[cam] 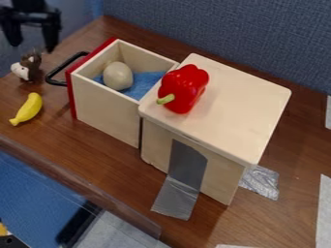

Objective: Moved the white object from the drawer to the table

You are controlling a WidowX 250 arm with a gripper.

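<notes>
End effector [32, 43] spread wide, brown wood-grain table [97, 138], drawer unit [242, 101] taped down, blue-grey fabric partition [226, 34] behind.

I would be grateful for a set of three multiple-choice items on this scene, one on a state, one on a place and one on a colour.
1. How does the drawer stand?
A. Fully shut
B. Pulled open
C. Upside down

2. Where is the bell pepper?
A. Inside the drawer
B. Beside the drawer handle
C. On top of the wooden cabinet

3. What colour is the banana on the table?
A. Yellow
B. Green
C. Red

1: B, as its inside shows, with a rounded pale object and blue cloth in it.
2: C, as the pepper rests on the cabinet's flat top, near the edge on the drawer's side.
3: A, as its curved body is yellow.
</notes>
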